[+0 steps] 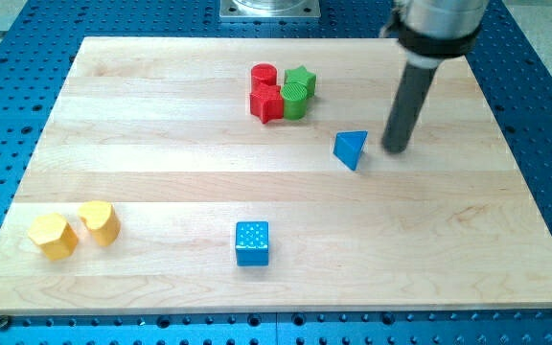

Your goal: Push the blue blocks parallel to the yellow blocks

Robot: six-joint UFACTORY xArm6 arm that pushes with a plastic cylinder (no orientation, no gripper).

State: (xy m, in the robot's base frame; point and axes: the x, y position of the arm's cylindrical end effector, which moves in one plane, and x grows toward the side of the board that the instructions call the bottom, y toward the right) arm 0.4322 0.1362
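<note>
My tip [396,149] is standing just right of the blue triangle [350,149], holding nothing; the blue cube [252,242] is lying well apart, toward the bottom.

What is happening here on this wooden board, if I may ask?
A robot arm's rod is pushing blocks about. My tip stands just to the view's right of the blue triangle, apart from it. The blue cube sits lower down, and two yellow blocks lie side by side at the bottom left.

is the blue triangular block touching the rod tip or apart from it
Apart. A strip of bare wood shows between the blue triangular block and my tip, which stands just to the view's right of it.
</note>
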